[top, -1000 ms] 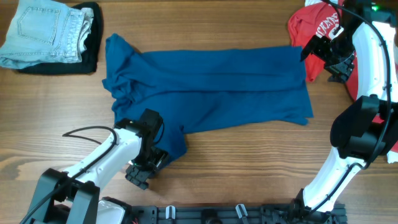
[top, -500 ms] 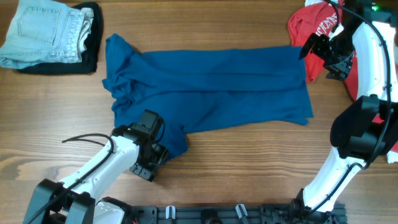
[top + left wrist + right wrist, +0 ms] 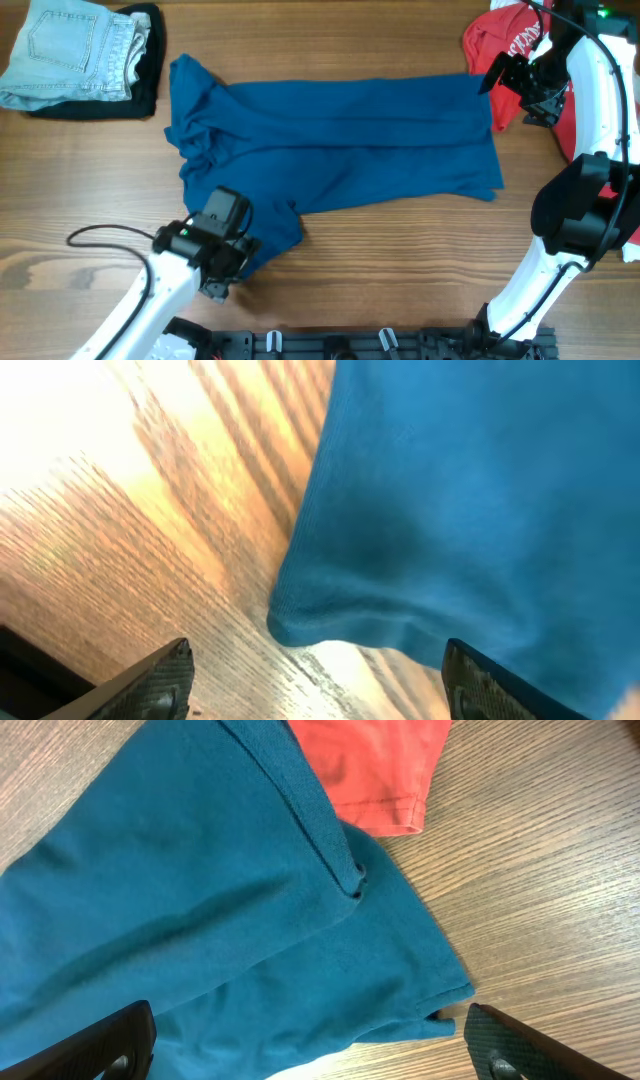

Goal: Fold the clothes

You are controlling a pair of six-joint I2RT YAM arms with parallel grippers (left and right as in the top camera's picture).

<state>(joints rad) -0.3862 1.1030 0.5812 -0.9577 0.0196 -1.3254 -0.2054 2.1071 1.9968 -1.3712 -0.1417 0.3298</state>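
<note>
The dark-blue shirt (image 3: 340, 140) lies spread across the middle of the table, bunched at its left end. My left gripper (image 3: 224, 275) is open and empty just above the wood at the shirt's lower-left sleeve corner. In the left wrist view the blue hem (image 3: 420, 520) lies just ahead of the open gripper (image 3: 320, 690). My right gripper (image 3: 493, 78) is open over the shirt's upper-right corner. The right wrist view shows the gripper (image 3: 300, 1050) above blue cloth (image 3: 200, 900), with the red T-shirt (image 3: 370, 765) beyond. The red T-shirt (image 3: 500, 35) lies crumpled at the far right. A bit of the white garment shows by the red T-shirt.
Folded light jeans (image 3: 70, 50) lie on a black garment (image 3: 148, 60) at the far left corner. The right arm's white links (image 3: 600, 100) stand along the right edge. The left arm's cable (image 3: 100, 235) loops over the near-left wood.
My left arm has risen slightly and the gripper has stayed by the sleeve corner. The right gripper has barely moved. The shirt has not moved.
</note>
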